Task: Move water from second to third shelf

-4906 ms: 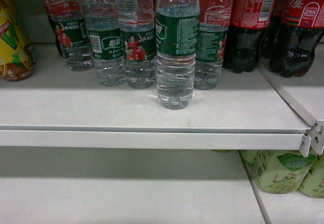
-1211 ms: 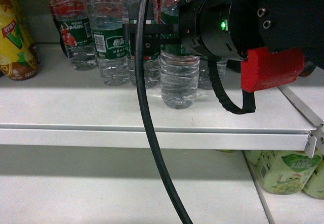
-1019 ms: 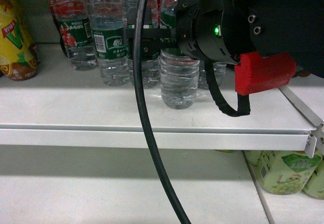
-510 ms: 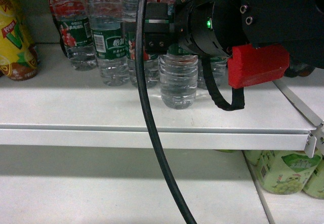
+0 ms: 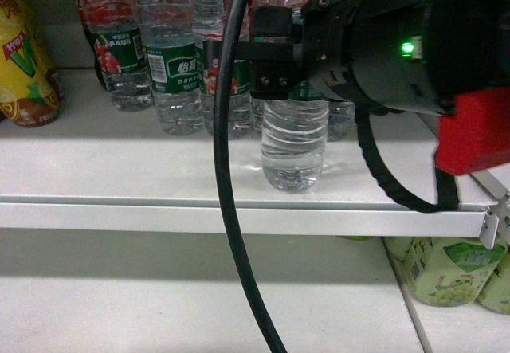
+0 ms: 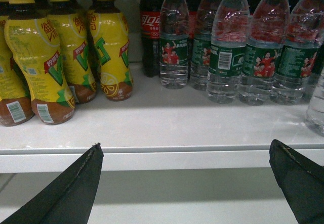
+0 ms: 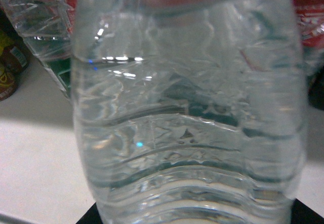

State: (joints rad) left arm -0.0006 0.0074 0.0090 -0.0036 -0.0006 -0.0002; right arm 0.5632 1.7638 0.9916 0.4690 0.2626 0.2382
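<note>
Standing at the far left of the white metal shelf [image 5: 119,170] are the yellow-labelled bottles of brown tea with yellow caps [image 6: 50,57]. Next to them, at the back of the shelf, comes a row of clear ribbed plastic water bottles with dark green labels [image 6: 225,57], and behind these a dark cola bottle with a red label [image 6: 150,32].

The left end effector [image 6: 185,183] hangs in front of the shelf edge with its two black fingers [image 6: 66,193] wide apart and nothing between them.

Further right, one clear ribbed bottle of colourless water with a dark green label [image 5: 295,142] stands upright near the front edge of the shelf, apart from the row. The black right end effector [image 5: 275,62] is at the label height of this bottle and appears clamped on it; the bottle fills the right wrist view [image 7: 187,123]. A thick black cable [image 5: 227,170] crosses in front.

On the lower shelf at the right lie pale green drink packs [image 5: 446,269].
</note>
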